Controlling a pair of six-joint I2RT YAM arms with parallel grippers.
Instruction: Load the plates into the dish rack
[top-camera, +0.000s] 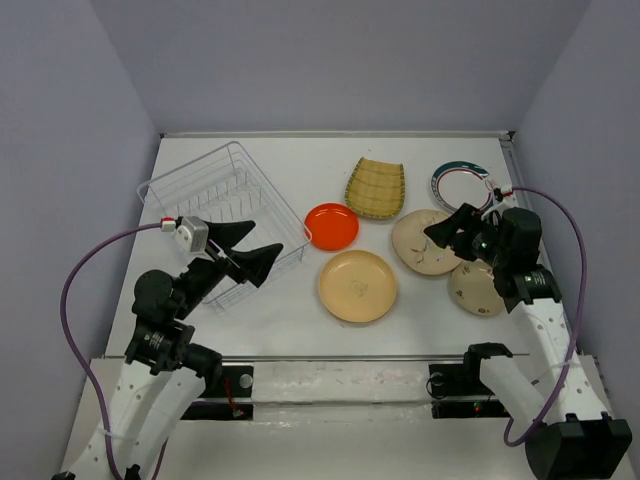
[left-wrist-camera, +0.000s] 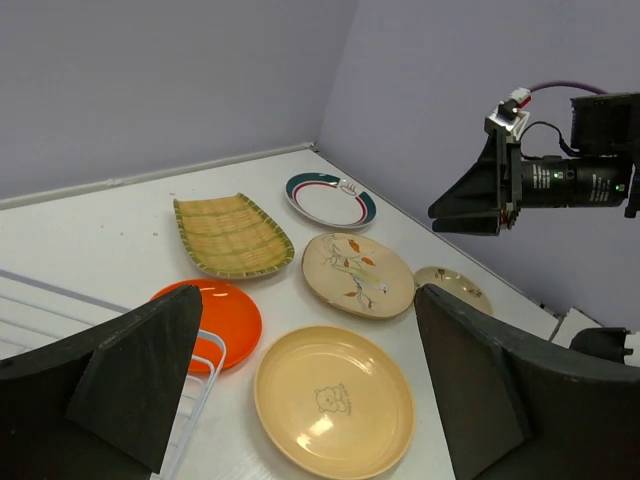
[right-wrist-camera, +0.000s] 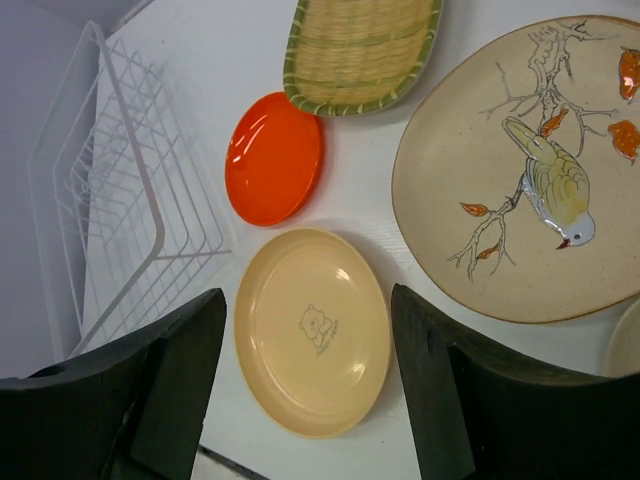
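Plates: we see all six plates (top-camera: 357, 286) flat on the table (top-camera: 290, 160), right of the dish rack (top-camera: 188, 164); none loaded.
Pincers: left pincer (top-camera: 267, 238) and right pincer (top-camera: 447, 225) both gape wide, empty.
Risk: we judge a thin rim grip may slip. The orange plate (top-camera: 331, 226) lies just beside the rack's wire, so a finger could snag it.

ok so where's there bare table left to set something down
Bare: the back strip of table between dish rack and woven plate, and the near strip before the tan plate. Crowded: right side, bird plate and small cream plate close together.
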